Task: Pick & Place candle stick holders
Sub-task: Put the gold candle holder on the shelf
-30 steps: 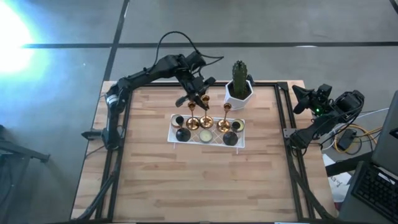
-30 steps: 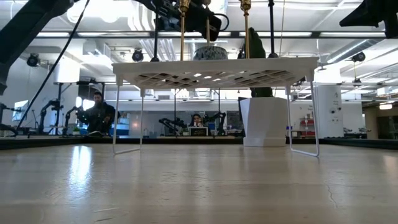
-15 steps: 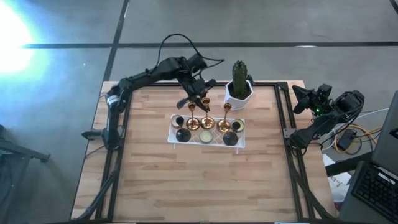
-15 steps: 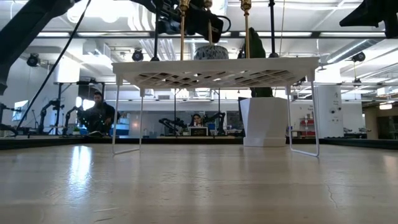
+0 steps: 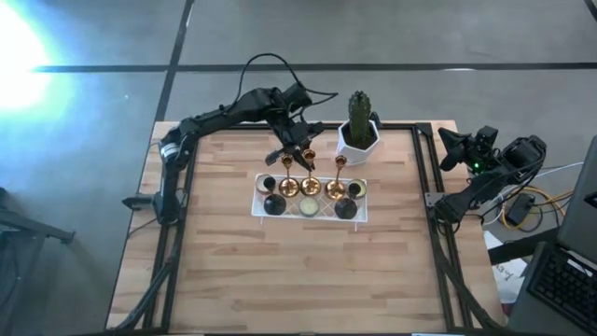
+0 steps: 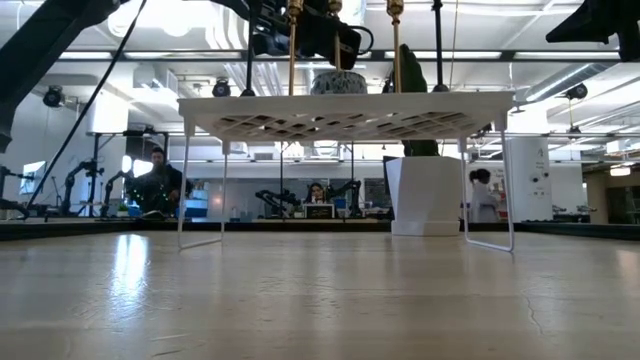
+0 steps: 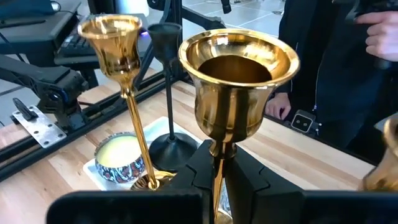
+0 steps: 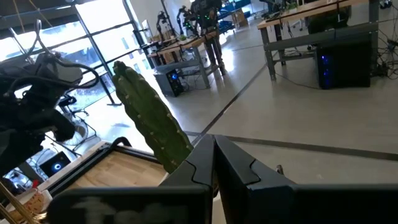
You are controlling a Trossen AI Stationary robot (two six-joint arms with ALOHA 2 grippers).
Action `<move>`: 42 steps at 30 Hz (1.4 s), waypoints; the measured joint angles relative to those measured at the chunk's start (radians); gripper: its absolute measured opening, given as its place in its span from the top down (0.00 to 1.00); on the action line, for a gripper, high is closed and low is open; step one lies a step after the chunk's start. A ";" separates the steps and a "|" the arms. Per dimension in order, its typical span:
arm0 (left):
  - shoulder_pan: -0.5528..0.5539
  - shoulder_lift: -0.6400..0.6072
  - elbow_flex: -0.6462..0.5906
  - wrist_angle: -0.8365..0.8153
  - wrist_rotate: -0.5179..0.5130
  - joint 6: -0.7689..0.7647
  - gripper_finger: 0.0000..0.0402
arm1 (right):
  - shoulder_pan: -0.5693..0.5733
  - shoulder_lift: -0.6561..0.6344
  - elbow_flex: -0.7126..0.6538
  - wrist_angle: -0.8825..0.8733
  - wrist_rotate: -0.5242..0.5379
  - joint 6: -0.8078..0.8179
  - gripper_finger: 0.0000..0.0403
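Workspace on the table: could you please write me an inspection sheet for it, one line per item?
Surface: wooden table, a white wire rack standing on it.
Job's things: three gold holders and two black holders on the rack.
Clutter: white pot with cactus behind the rack; pale tealight on the rack.
Grippers: left tool shut on the stem of the middle gold holder; right tool parked off the table's right edge, fingers closed.
Cables: black loop over the left arm; orange cable at right.
Surroundings: people seated in the room behind.
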 joint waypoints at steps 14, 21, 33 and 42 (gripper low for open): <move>-0.006 -0.002 -0.051 0.033 0.001 0.042 0.95 | 0.000 0.000 0.000 0.000 0.000 -0.001 0.98; -0.011 -0.002 -0.050 0.041 -0.030 0.048 0.95 | 0.000 0.000 0.000 0.000 0.000 0.000 0.98; -0.012 -0.002 -0.050 0.043 -0.034 0.040 0.95 | 0.000 0.000 0.000 0.000 0.000 0.001 0.98; -0.012 -0.001 -0.050 0.043 -0.055 -0.006 0.90 | 0.000 0.000 0.000 0.000 0.000 0.001 0.98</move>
